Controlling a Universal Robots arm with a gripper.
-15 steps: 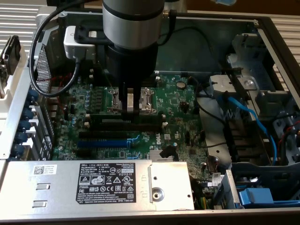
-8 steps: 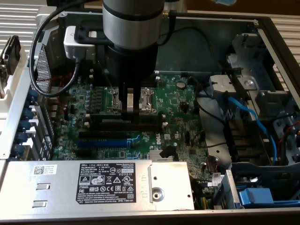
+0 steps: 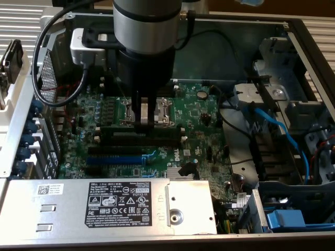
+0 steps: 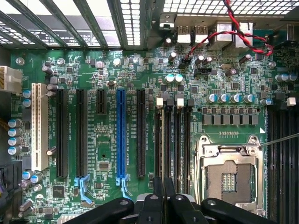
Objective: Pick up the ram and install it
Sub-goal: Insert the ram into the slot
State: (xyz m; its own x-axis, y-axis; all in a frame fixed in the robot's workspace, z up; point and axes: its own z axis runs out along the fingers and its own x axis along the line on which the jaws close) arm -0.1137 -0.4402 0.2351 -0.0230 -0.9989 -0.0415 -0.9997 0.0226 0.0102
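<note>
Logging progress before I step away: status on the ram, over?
Hand shut on the ram. Ram level at the black memory slots; seating unclear. CPU socket close beside.

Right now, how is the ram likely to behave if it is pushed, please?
The ram looks thin and flat, so probably stiff and light. Seemingly standing on edge at the black slots, it might tilt if pushed off-centre.

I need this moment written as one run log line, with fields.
phase: installing | gripper: shut on ram | position: low over black memory slots, beside CPU socket | seated: cannot tell
</note>
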